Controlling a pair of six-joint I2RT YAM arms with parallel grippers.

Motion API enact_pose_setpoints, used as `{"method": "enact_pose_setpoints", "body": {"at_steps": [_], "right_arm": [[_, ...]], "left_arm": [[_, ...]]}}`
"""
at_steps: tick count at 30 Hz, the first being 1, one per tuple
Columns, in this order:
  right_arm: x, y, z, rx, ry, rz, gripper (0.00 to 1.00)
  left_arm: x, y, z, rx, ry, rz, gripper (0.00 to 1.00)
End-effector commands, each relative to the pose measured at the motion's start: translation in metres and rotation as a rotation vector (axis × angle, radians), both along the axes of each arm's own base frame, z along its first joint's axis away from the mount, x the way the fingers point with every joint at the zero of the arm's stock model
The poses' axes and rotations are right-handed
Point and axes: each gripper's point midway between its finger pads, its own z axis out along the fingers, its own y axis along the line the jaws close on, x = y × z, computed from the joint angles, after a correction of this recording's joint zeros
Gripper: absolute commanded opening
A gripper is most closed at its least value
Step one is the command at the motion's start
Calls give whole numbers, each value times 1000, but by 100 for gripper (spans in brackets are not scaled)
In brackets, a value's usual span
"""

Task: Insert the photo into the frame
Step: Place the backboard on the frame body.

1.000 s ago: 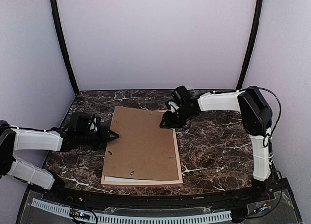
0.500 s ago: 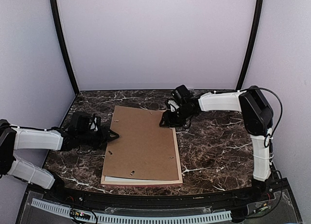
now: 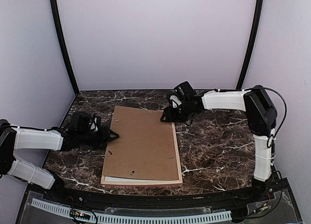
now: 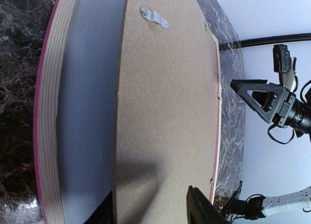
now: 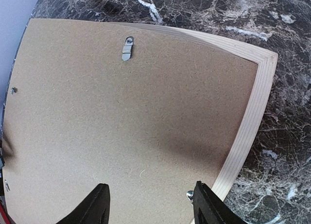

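Note:
The frame [image 3: 179, 158] lies face down on the marble table, pale wood rail [image 4: 48, 136] up and a pink edge showing. A brown backing board [image 3: 143, 144] lies on it, slightly askew. The photo is hidden. My left gripper [image 3: 114, 135] is at the board's left edge; in the left wrist view it [image 4: 153, 212] stands part open, one finger under the board [image 4: 165, 112] and one above, holding that edge up. My right gripper [image 3: 164, 119] hovers at the frame's far right corner. The right wrist view shows it [image 5: 153, 207] open above the board [image 5: 121, 122], just inside the rail [image 5: 248, 131].
A pale sheet [image 4: 87, 112] shows between the rail and the board's left edge, and as a white strip [image 3: 116, 179] at the near edge. Metal turn clips [image 4: 154, 17] [image 5: 127, 48] sit on the board. Bare marble [image 3: 218, 146] lies right of the frame.
My right gripper has opened wider and drawn slightly back from the frame's corner. The left arm and the board have not moved.

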Motion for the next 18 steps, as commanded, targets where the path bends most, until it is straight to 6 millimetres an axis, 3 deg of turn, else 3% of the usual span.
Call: {"method": "enact_pose_setpoints", "body": {"at_steps": [1, 18], "right_arm": [[6, 0, -9, -22, -4, 11, 59], [-19, -7, -35, -48, 132, 11, 59]], "left_arm": [[8, -8, 16, -23, -57, -19, 47], [9, -7, 14, -18, -54, -15, 47]]}}
